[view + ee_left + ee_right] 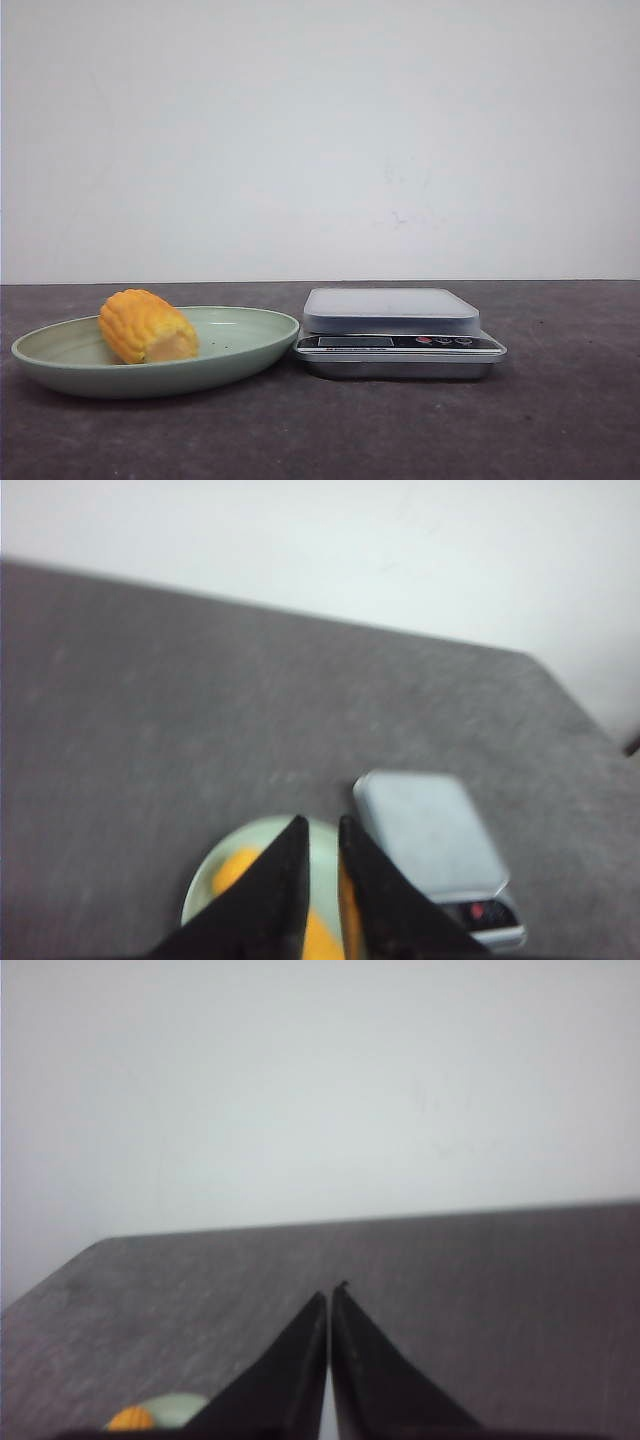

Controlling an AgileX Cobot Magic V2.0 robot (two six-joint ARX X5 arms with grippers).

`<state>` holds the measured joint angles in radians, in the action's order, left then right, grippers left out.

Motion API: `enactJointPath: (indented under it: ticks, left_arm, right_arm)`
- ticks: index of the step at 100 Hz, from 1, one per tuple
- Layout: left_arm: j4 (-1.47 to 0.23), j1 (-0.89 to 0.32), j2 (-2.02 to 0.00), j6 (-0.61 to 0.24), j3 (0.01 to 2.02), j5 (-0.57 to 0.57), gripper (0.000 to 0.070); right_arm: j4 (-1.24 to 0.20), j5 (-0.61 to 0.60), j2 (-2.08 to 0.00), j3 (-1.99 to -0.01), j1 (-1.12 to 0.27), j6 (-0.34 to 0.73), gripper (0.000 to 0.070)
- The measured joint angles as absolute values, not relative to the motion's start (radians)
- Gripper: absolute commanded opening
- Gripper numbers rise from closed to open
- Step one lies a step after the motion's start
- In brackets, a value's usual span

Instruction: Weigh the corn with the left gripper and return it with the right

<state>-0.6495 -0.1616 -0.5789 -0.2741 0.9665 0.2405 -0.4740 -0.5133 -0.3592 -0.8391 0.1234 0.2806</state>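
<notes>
Grey matte table (560,420); bumpy corn (146,326) on smooth oval plate (250,345).

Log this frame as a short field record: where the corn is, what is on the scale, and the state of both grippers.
corn: lying on its side in the plate, on its left part, cut end facing right and partly toward the front camera
scale: right of the plate, platform bare
left gripper: above the plate, narrow gap between fingers, holding nothing
right gripper: shut, empty, away from the corn
task stage: weighing not yet started
</notes>
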Motion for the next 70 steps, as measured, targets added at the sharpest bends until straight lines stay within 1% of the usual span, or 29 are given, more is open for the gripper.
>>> enactJointPath:
  ticks: [3, 6, 8, 9, 15, 18, 22, 27, 31, 34, 36, 40, 59, 70]
  left_arm:
    - [-0.647, -0.162, -0.599, -0.272, 0.988, 0.241, 0.0087]
    - [-0.647, -0.162, -0.616, -0.272, 1.004, 0.241, 0.0142]
    - [-0.647, -0.162, -0.625, -0.272, 1.012, 0.242, 0.0203]
    - [-0.647, -0.162, -0.629, -0.273, 1.015, 0.242, 0.0215]
    - [-0.649, -0.162, -0.647, -0.272, 1.020, 0.254, 0.0369]
    - [-0.653, -0.162, -0.653, -0.273, 1.020, 0.266, 0.0434]
    - [-0.658, -0.162, -0.656, -0.272, 1.020, 0.282, 0.0488]
    - [-0.666, -0.162, -0.662, -0.273, 1.020, 0.308, 0.0513]
    - [-0.675, -0.162, -0.663, -0.277, 1.020, 0.326, 0.0515]
    - [-0.685, -0.162, -0.663, -0.281, 1.020, 0.339, 0.0516]
    - [-0.692, -0.162, -0.663, -0.283, 1.020, 0.347, 0.0515]
    - [-0.706, -0.162, -0.663, -0.288, 1.020, 0.358, 0.0516]
    - [-0.767, -0.162, -0.669, -0.300, 1.020, 0.368, 0.0516]
    - [-0.811, -0.162, -0.698, -0.300, 1.020, 0.345, 0.0516]
  right_arm:
    - [-0.472, -0.513, -0.363, -0.854, 0.123, 0.274, 0.0003]
    - [-0.470, -0.513, -0.362, -0.862, 0.123, 0.268, 0.0003]
    - [-0.471, -0.514, -0.361, -0.865, 0.123, 0.265, 0.0004]
    - [-0.471, -0.514, -0.360, -0.867, 0.123, 0.265, 0.0004]
    - [-0.477, -0.522, -0.360, -0.868, 0.123, 0.262, 0.0022]
    - [-0.492, -0.525, -0.360, -0.868, 0.123, 0.261, 0.0064]
    - [-0.517, -0.528, -0.360, -0.868, 0.120, 0.259, 0.0170]
    - [-0.547, -0.529, -0.360, -0.868, 0.116, 0.258, 0.0347]
    - [-0.565, -0.529, -0.360, -0.868, 0.111, 0.258, 0.0477]
    - [-0.573, -0.529, -0.360, -0.868, 0.107, 0.258, 0.0549]
    - [-0.576, -0.528, -0.360, -0.868, 0.104, 0.258, 0.0576]
    - [-0.578, -0.525, -0.360, -0.868, 0.102, 0.258, 0.0592]
    - [-0.585, -0.523, -0.360, -0.868, 0.098, 0.258, 0.0590]
    - [-0.588, -0.523, -0.360, -0.868, 0.091, 0.258, 0.0584]
